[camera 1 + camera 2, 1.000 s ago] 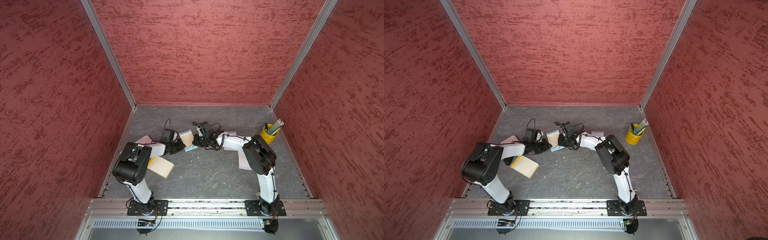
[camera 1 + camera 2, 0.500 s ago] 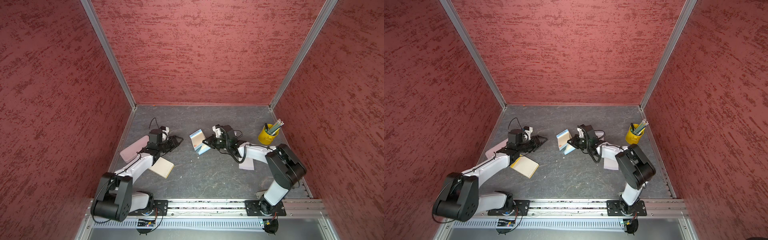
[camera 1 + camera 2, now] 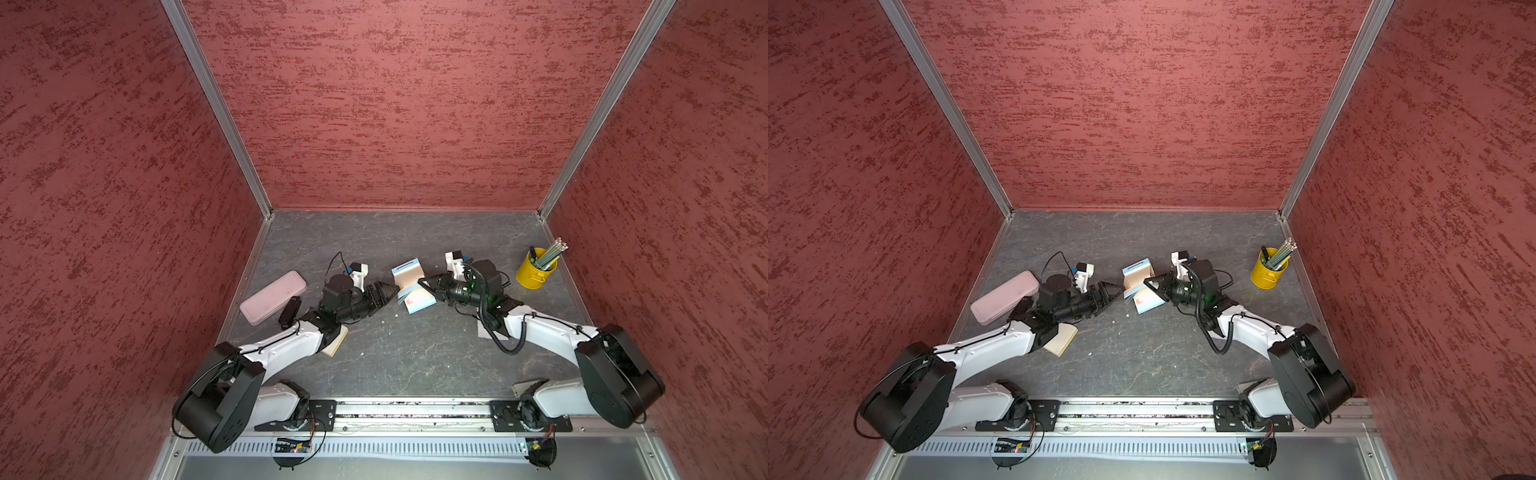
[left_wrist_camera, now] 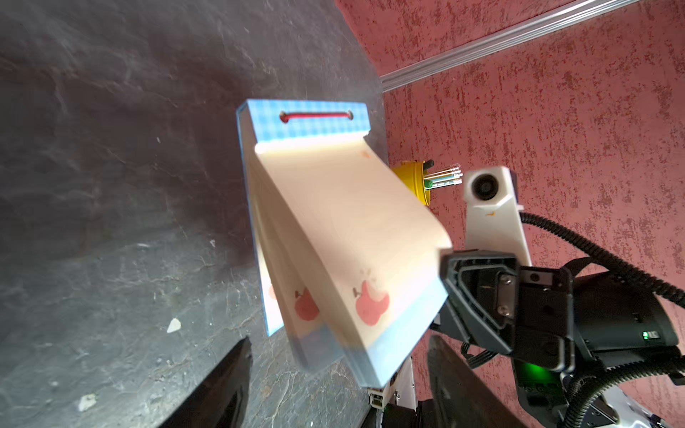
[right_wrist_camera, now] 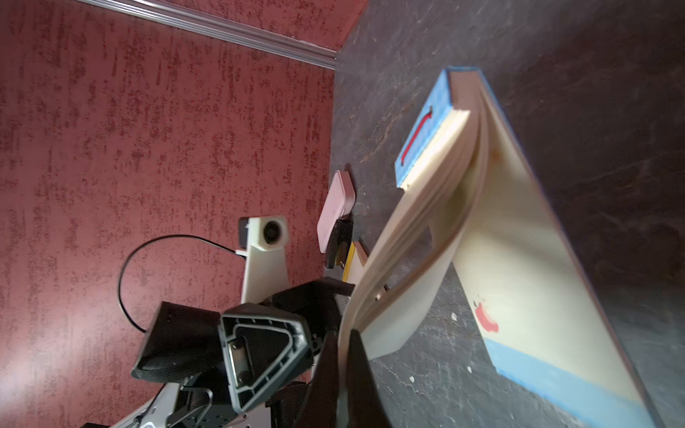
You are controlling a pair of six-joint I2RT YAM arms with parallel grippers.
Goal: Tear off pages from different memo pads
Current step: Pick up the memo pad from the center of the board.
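The floor (image 3: 415, 232) is dark grey like stone, with thin pale cracks and a few white crumbs. Three tall walls (image 3: 395, 104) stand round it, red and rough with darker streaks. Shiny metal strips (image 3: 216, 104) run up the two back corners. A metal rail (image 3: 407, 409) at the front carries both arms.

A yellow cup (image 3: 534, 276) full of pencils (image 3: 555, 249) stands near the right wall. A pink case (image 3: 270, 303) lies flat near the left wall.

The blue memo pad (image 4: 344, 222) is in the middle of the floor, between the two grippers. Its top band is blue and checked, with a red cord (image 4: 315, 116) through two holes. The pages show a red apple (image 4: 370, 305) with a bite out. A small orange mark higher up is too blurry to read.

The right gripper (image 5: 343, 355) is pinched tight on a bunch of the pad's pages, which bend and fan apart. I cannot tell if the pad's back rests on the floor. The left gripper (image 3: 388, 292) is just beside the pad. Its fingers (image 4: 222, 389) are spread wide with nothing between them.

A cream memo pad (image 3: 336, 345) lies partly under the left arm. A pale loose page (image 3: 482, 331) peeks out from under the right arm.
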